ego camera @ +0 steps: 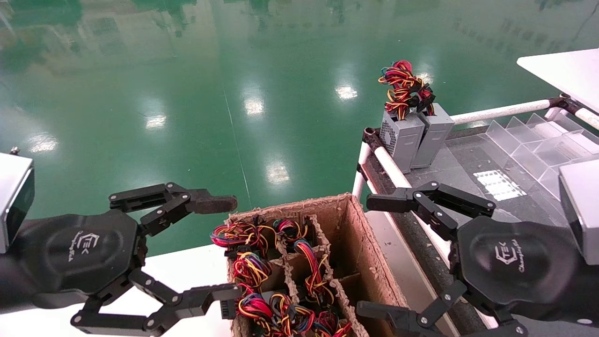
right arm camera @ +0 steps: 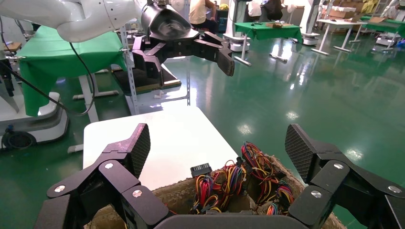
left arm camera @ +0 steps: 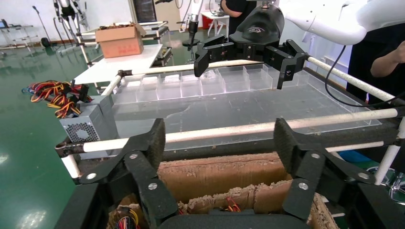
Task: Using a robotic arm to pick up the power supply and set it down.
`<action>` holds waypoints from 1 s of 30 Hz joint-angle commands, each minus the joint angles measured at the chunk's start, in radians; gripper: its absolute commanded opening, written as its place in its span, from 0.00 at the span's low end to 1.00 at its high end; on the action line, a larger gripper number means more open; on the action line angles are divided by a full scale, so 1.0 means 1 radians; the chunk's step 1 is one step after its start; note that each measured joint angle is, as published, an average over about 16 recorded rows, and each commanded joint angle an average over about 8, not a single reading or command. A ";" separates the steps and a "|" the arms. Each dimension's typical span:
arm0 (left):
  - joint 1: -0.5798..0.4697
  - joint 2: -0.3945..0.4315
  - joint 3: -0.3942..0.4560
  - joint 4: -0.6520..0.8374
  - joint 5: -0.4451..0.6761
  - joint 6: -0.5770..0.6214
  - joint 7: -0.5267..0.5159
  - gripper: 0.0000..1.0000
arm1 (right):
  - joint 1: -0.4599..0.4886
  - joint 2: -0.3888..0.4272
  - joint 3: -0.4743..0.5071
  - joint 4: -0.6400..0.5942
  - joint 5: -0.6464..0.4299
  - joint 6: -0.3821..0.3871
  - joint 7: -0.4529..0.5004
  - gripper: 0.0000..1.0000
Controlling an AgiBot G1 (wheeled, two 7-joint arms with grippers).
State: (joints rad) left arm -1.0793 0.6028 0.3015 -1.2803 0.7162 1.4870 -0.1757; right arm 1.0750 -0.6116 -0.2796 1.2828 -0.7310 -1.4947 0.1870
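Both grippers, left and right, are held wide open, empty, flanking the cardboard box. Loose wires may be snagged when a power supply is lifted.

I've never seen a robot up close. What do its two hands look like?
Both are black two-finger linkage claws with silver screws, textured finger pads and a hexagonal palm bearing a white "TEK" logo: left gripper, right gripper. Silver camera blocks sit at the wrists, on white arms with black cables.

grey power supply upright on table edge, wires on top, right hand spread wide
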 commanded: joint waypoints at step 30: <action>0.000 0.000 0.000 0.000 0.000 0.000 0.000 0.17 | 0.000 0.000 0.000 0.000 0.000 0.000 0.000 1.00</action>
State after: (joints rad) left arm -1.0793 0.6028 0.3015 -1.2803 0.7162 1.4870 -0.1757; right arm 1.0750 -0.6116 -0.2796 1.2828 -0.7309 -1.4947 0.1871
